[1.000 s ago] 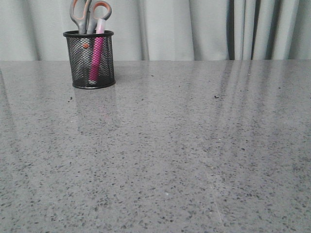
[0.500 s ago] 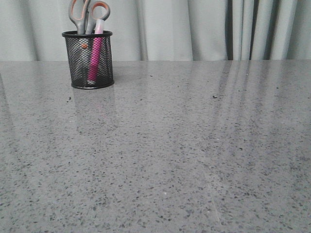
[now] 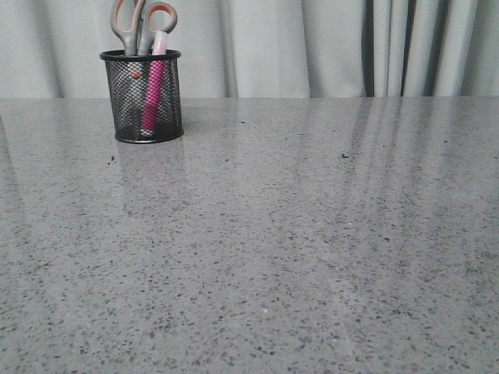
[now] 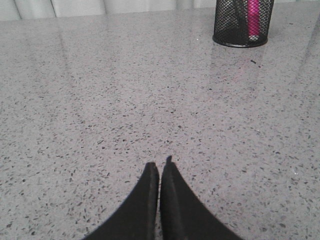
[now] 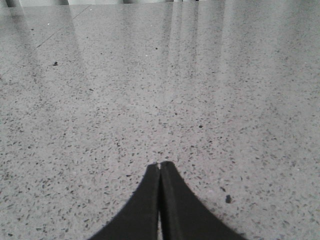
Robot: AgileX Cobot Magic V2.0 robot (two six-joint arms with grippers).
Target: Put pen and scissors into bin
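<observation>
Both grippers are closed on nothing: the left gripper [image 4: 160, 165] has its dark fingers pressed together over bare speckled counter [image 3: 312, 249], well apart from the bin [image 4: 243, 25]; the right gripper [image 5: 160, 165] is likewise pinched together and empty, with only grey stone ahead of it; neither arm shows in the front view. At the far left of the counter the bin [image 3: 141, 96] stands upright; the scissors [image 3: 140, 23] sit in it handles up, blades down behind the mesh, and the pen [image 3: 153, 89] leans inside beside them, its pale end just above the rim; whether the two touch is hard to tell through the mesh. By my judgement both items are in and nothing is left to do.
</observation>
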